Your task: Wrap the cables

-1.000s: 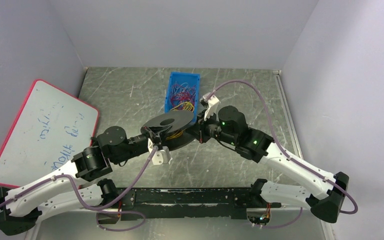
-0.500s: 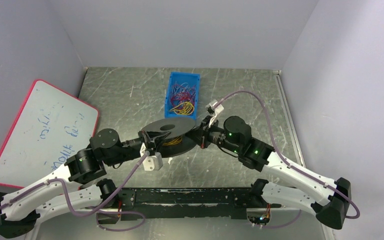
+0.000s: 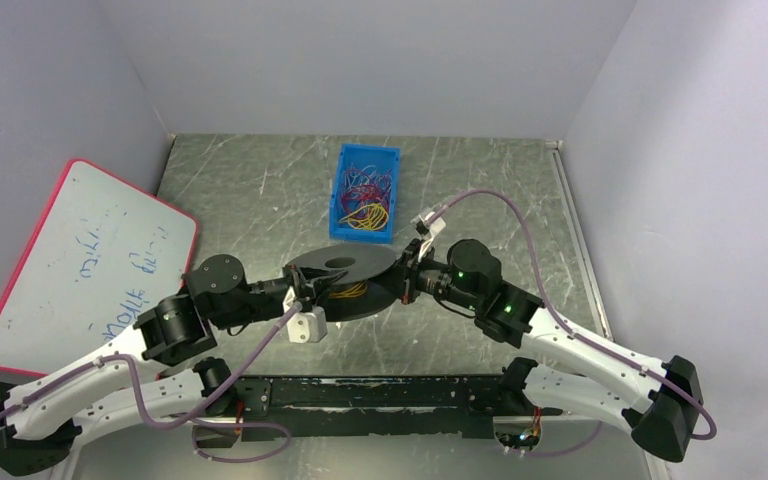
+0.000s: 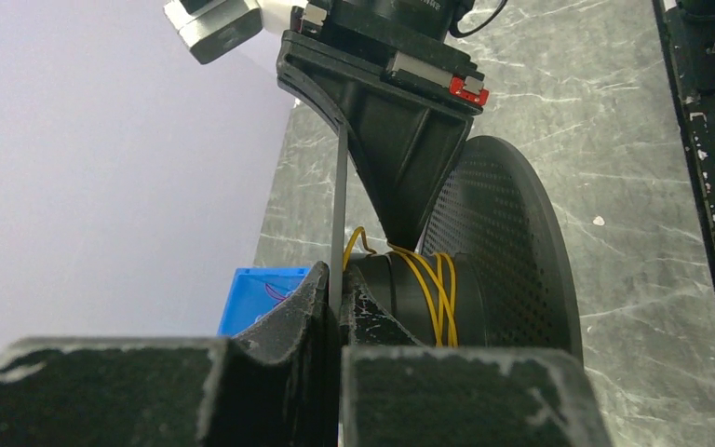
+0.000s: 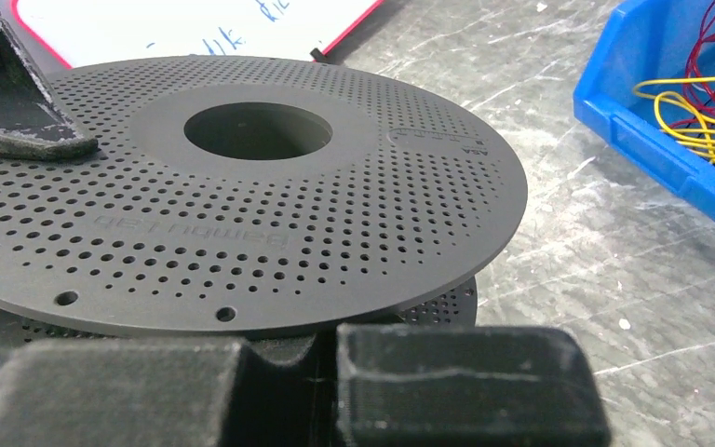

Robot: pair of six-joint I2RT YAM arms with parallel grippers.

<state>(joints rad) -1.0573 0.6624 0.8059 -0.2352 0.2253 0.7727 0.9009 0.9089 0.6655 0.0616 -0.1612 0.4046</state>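
A black perforated spool [image 3: 345, 262] is held above mid-table, tilted, with yellow cable [image 4: 433, 289] wound round its hub. My left gripper [image 3: 305, 283] is shut on the thin edge of the spool's flange [image 4: 340, 214], which stands between its jaws [image 4: 340, 289]. My right gripper [image 3: 397, 278] is at the spool's right side, jaws shut [image 5: 326, 349] just under the top flange [image 5: 242, 205]. In the left wrist view its fingertips [image 4: 398, 233] reach between the flanges, and a yellow cable loop [image 4: 360, 240] runs into them. More cables [image 3: 365, 195], red, purple and yellow, lie in a blue bin [image 3: 342, 190].
A red-framed whiteboard [image 3: 80, 260] leans at the left wall. The blue bin [image 5: 652, 158] stands just behind the spool. A black rail [image 3: 380, 395] runs along the near edge between the arm bases. Lilac hoses loop over both arms.
The spool and both grippers have come toward the near edge. The right arm keeps much the same pose. Both grips look unchanged.
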